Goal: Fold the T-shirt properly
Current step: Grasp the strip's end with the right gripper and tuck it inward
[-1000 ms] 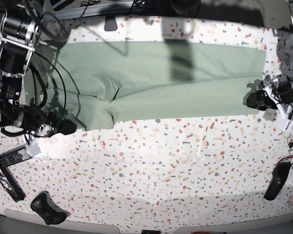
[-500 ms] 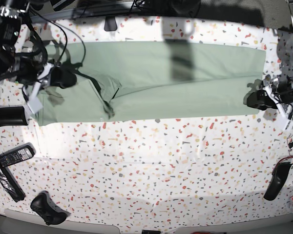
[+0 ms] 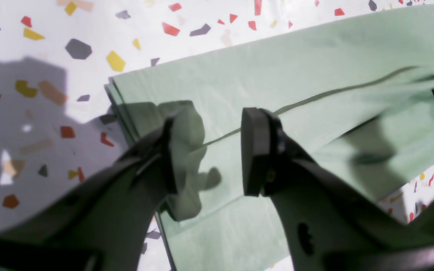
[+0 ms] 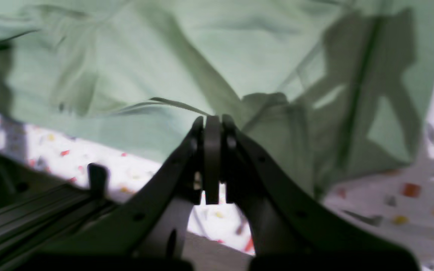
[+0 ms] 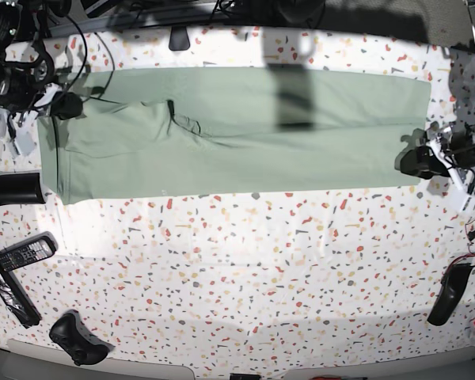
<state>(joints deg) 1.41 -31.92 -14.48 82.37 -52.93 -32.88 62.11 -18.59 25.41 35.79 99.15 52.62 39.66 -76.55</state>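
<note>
The left gripper (image 3: 222, 150) is matt black, with two thick curved fingers; the one finger (image 3: 252, 150) ends in a flat, rounded-rectangular pad with a bevelled edge; a small oval slot is cut into its shank lower down; the other finger is matt black too. The right gripper (image 4: 212, 135) is likewise black; its fingers broaden downward into smooth arched shanks, each dotted with small round screw holes; a dark ribbed rail and a short black peg sit beside its base. In the base view, both arms are black, cylindrical-jointed, and draped in loops of thin black cable; white bracket pieces show near each wrist.
</note>
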